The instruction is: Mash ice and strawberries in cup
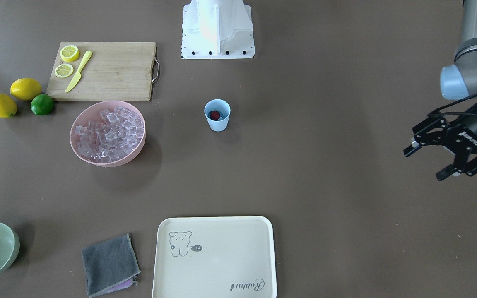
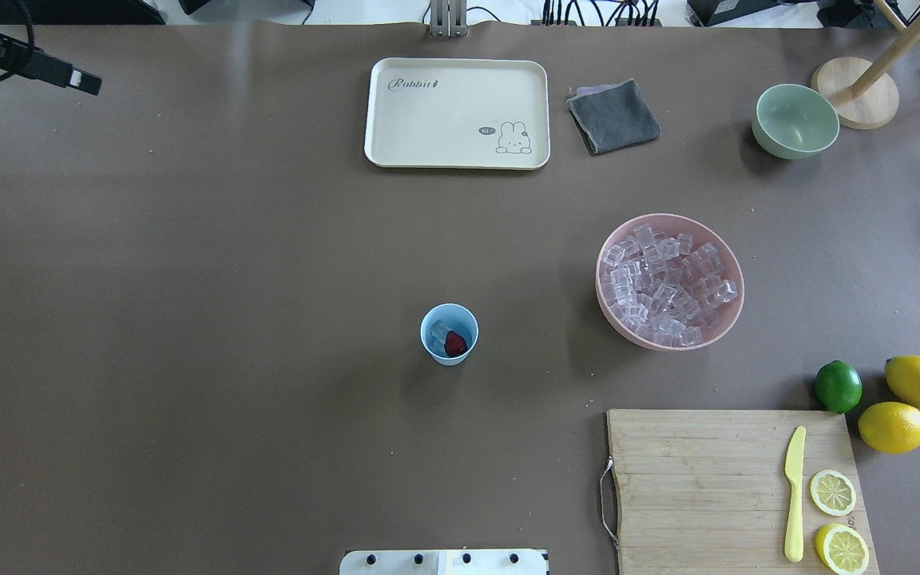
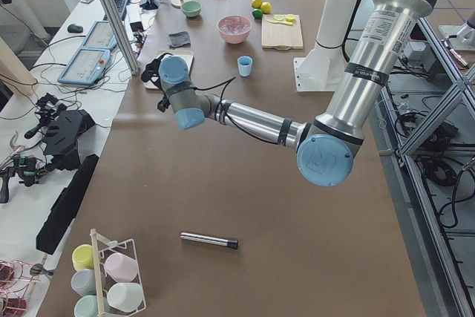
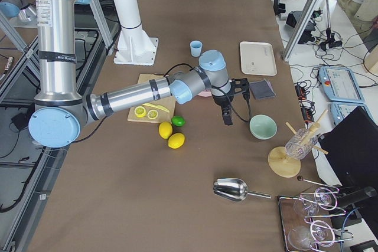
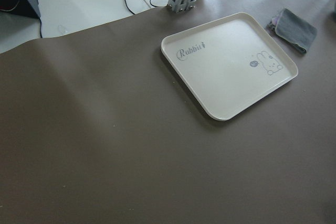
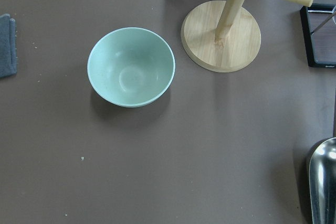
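Overhead exterior | cup (image 2: 449,335) near pink bowl (image 2: 612,315), strawberry (image 2: 455,343) and ice (image 2: 438,327) inside | left gripper (image 1: 422,165) well apart from bowl, spread wide, empty | right gripper (image 4: 230,113): spread wide | risk: light unheld cup may tip when pressed.

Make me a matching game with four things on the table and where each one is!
Things:
1. strawberry
2. pile of ice
3. knife
4. lime

Places:
A. on the cutting board
B. beside the lemons
C. in the blue cup
D. in the pink bowl

Pairs: 1-C, 2-D, 3-A, 4-B
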You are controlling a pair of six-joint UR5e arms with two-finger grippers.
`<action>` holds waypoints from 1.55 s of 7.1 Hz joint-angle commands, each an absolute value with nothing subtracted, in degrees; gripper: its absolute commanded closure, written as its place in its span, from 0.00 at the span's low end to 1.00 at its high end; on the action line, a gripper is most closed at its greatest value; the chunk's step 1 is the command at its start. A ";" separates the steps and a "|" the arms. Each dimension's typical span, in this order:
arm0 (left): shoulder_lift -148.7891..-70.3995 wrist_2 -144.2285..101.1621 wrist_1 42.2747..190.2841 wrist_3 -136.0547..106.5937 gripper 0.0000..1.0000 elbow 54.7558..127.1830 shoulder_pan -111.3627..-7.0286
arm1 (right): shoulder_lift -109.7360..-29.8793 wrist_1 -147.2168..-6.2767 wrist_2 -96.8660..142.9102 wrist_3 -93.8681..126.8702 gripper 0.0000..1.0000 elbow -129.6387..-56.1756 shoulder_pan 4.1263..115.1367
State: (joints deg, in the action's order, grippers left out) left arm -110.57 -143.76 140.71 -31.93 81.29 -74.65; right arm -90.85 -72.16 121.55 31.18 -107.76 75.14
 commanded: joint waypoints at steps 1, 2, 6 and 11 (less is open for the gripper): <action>-108.99 -147.13 140.10 -26.04 0.03 72.90 -82.42 | -88.43 -72.16 121.55 31.38 0.00 -106.01 74.97; -107.51 -146.87 135.83 -22.62 0.03 72.60 -84.62 | -86.94 -72.16 121.47 31.46 0.00 -104.69 74.80; -100.29 -135.02 127.80 -11.34 0.03 71.55 -85.69 | -86.31 -72.07 121.38 31.29 0.00 -104.77 73.92; -99.93 -131.57 127.00 -8.55 0.03 66.02 -83.08 | -84.46 -72.16 121.64 31.29 0.00 -105.03 74.27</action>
State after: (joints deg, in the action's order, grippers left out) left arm -99.68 -131.85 127.14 -10.55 68.04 -84.86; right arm -84.66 -72.23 121.65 31.29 -104.98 74.13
